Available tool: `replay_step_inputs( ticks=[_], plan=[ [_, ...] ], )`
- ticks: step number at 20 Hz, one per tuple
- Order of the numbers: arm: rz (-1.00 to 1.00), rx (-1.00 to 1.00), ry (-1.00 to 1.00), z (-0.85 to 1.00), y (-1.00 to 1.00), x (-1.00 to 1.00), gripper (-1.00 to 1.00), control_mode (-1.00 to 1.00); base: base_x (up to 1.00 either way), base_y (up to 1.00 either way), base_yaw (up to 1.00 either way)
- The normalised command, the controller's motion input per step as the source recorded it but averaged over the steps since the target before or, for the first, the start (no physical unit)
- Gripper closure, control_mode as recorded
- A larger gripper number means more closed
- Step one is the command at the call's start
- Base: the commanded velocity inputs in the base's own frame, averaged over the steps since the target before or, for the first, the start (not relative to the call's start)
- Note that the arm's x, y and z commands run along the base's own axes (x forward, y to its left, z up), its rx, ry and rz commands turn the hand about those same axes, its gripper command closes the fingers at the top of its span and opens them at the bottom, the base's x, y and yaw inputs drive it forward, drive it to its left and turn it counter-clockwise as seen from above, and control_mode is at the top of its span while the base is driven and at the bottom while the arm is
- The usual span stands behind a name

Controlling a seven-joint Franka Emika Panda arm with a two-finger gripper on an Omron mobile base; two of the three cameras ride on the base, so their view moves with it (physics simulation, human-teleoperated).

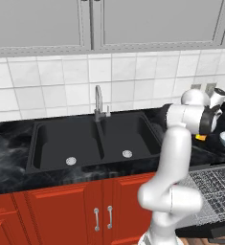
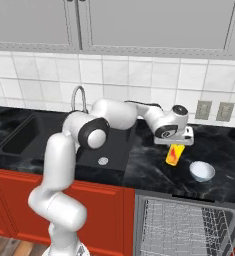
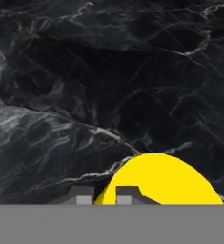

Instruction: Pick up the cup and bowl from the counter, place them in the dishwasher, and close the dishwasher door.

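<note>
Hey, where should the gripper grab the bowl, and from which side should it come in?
Probably from above, pinching the rim. The bowl sits upright and open on the counter, so its thin edge suits a two-finger pinch, one finger inside the wall and one outside. Its round, glossy outside looks likely to slip in a side grasp. The rim away from the cup seems to leave more room.

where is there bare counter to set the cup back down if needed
Bare counter lies between the sink and the cup, and behind the bowl toward the wall outlets. It is crowded right of the cup, where the bowl sits close, just above the open dishwasher rack.
</note>
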Motion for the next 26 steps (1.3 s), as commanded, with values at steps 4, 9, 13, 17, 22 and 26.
replay_step_inputs(
  ticks=[4,9,13,17,22,26],
  plan=[
    [0.0,0.0,-0.18,-0.05,0.42,-0.8,1.0,-1.0,0.0,0.0,0.0],
    [0.0,0.0,-0.27,0.02,0.2,-0.93,1.0,-1.0,0.0,0.0,0.0],
    [0.0,0.0,-0.21,0.23,0.0,-0.52,1.0,-1.0,0.0,0.0,0.0],
    [-0.04,0.07,-0.09,0.31,0.0,-0.24,1.0,-1.0,0.0,0.0,0.0],
    [-0.03,0.15,-0.03,0.1,-0.01,-0.42,1.0,-1.0,0.0,0.0,0.0],
    [-0.05,0.21,-0.05,0.16,-0.07,-0.55,1.0,-1.0,0.0,0.0,0.0]
  ],
)
